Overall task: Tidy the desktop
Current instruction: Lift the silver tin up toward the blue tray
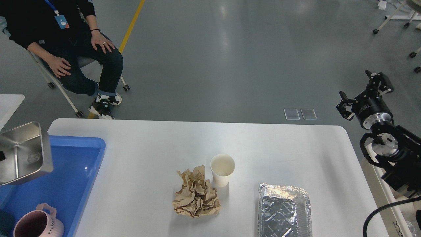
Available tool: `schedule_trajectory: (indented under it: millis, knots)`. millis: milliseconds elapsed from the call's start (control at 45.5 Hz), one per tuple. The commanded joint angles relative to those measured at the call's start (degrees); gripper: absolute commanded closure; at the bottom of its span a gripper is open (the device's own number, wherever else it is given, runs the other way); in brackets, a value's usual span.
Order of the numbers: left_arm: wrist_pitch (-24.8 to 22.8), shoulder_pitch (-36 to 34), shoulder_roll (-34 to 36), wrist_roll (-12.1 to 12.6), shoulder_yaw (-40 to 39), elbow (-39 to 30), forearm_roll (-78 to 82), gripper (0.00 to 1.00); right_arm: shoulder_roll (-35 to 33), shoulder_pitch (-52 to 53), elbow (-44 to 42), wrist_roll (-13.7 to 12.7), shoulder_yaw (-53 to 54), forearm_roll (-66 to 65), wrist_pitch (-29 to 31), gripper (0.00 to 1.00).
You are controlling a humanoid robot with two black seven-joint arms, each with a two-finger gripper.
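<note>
The white desktop (269,148) fills the lower half of the head view. On it lie a crumpled brown paper (196,196), an upright empty white paper cup (222,169) just right of the paper, and an empty foil tray (284,210) at the front right. My right gripper (361,92) is open and empty, raised beyond the desktop's right edge, well away from all of these. A tilted steel pan (23,153) hangs above the blue tray at the far left. Only a dark bit at the frame edge shows beside it, and my left gripper cannot be made out.
A blue plastic tray (79,174) sits on the desktop's left end with a pink mug (37,223) in its near corner. A person (75,42) sits on a chair beyond the far left corner. My right arm (391,151) stands beside the right edge.
</note>
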Motion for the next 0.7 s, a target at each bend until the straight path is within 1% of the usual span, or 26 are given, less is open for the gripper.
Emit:
schedule_trajectory:
  millis: [0, 110, 220, 307, 395, 505, 593, 681]
  knots:
    - [-3.7, -0.2, 6.8, -2.6, -3.7, 0.1, -0.4, 1.00, -0.2, 0.0, -0.1, 0.0, 0.0, 0.0, 0.0, 0.00]
    - [-4.9, -0.4, 7.4, -3.0, -5.9, 1.3, -0.5, 1.00, -0.1, 0.3, -0.1, 0.0, 0.0, -0.1, 0.0, 0.00]
    - [-4.3, -0.4, 6.5, -2.7, -6.0, 1.6, -0.5, 1.00, -0.2, 0.8, -0.1, -0.1, 0.0, -0.1, -0.1, 0.00]
    - [-3.5, -0.4, 4.1, -2.1, -5.6, 2.0, -0.6, 1.00, -0.2, 0.8, -0.1, -0.1, 0.0, -0.1, -0.1, 0.00]
    - [-0.9, -0.1, -0.7, -1.4, -5.0, 4.4, -0.8, 1.00, -0.1, 0.8, -0.3, -0.1, 0.0, -0.1, -0.1, 0.00]
    - [2.6, 0.2, -7.9, 0.6, -3.9, 9.7, -2.6, 1.00, 0.0, 0.9, -0.4, -0.1, 0.0, -0.1, -0.1, 0.00]
    - [3.3, 0.5, -12.9, 1.5, -3.6, 14.7, -5.5, 1.00, 0.0, 0.8, -0.4, 0.0, 0.0, -0.1, -0.1, 0.00]
    - [3.5, 1.1, -18.0, 2.0, -3.5, 20.2, -8.9, 1.00, 0.0, 0.9, -0.4, -0.1, 0.0, -0.3, -0.1, 0.00]
